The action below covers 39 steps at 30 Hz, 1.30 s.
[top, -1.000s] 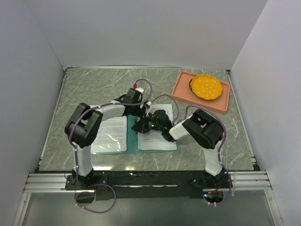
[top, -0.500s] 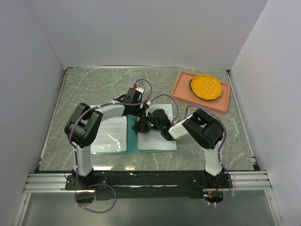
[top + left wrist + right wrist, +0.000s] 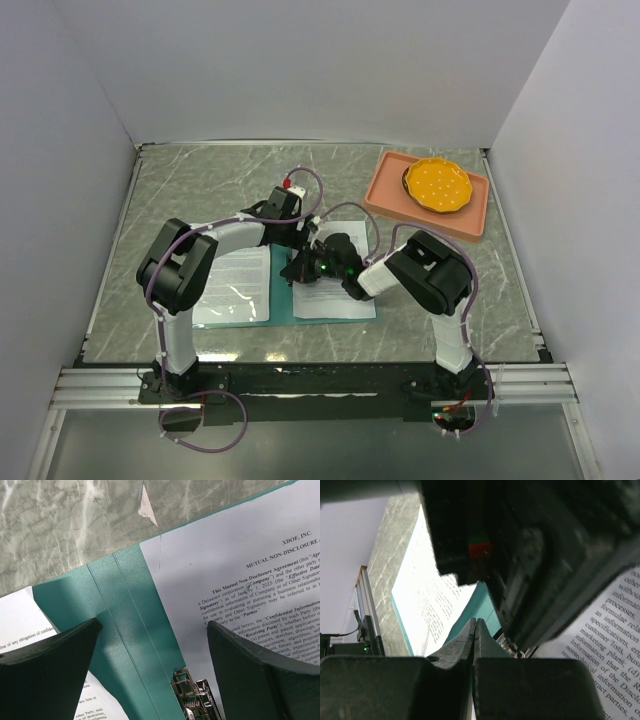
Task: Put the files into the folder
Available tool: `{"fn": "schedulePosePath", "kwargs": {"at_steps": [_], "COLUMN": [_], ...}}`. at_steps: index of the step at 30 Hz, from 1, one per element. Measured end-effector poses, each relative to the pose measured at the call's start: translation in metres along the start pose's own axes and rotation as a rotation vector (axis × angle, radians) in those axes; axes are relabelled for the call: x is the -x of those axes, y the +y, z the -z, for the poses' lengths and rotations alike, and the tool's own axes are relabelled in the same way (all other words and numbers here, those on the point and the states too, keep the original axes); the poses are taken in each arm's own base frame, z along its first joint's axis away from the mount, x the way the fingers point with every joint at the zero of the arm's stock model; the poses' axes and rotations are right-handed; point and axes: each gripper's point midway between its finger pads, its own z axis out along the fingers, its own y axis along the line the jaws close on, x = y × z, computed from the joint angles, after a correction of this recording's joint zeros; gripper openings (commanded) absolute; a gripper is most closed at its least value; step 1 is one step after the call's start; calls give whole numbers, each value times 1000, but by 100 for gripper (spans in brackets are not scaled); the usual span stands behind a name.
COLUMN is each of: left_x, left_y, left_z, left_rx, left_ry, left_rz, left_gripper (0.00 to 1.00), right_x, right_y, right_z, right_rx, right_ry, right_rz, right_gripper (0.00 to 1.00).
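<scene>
The teal folder (image 3: 282, 302) lies open on the table. One white printed sheet (image 3: 235, 285) lies on its left half and another (image 3: 345, 300) on its right half. My left gripper (image 3: 287, 241) hangs open over the spine. In the left wrist view its jaws (image 3: 152, 626) straddle the teal spine (image 3: 125, 610), with the metal clip (image 3: 195, 700) just below and the right sheet (image 3: 240, 555) beside it. My right gripper (image 3: 300, 270) is shut and empty. In the right wrist view its tips (image 3: 476, 622) sit low over the folder (image 3: 480, 600) next to the clip, under the left gripper's body.
A salmon-pink tray (image 3: 392, 198) with a yellow plate (image 3: 438, 185) stands at the back right. The two grippers are very close together above the folder's spine. White walls enclose the table on three sides.
</scene>
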Motion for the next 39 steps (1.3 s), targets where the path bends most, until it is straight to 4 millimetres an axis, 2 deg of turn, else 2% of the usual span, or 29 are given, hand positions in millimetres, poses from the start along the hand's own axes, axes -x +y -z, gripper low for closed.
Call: {"fn": "schedulePosePath", "kwargs": {"at_steps": [28,39], "left_x": [-2,-3], "left_y": [3,9], "left_z": [2,3], "left_rx": [-3,7], "left_ry": [14,21], "left_rz": [2,16], "left_gripper": [96,96], "right_x": [-14,-11], "right_y": [-7,-8], "right_z": [-4,-11], "right_rx": [25,52], "right_ry": [23,32], "right_rz": [-108,-156], "right_gripper": [0,0]}}
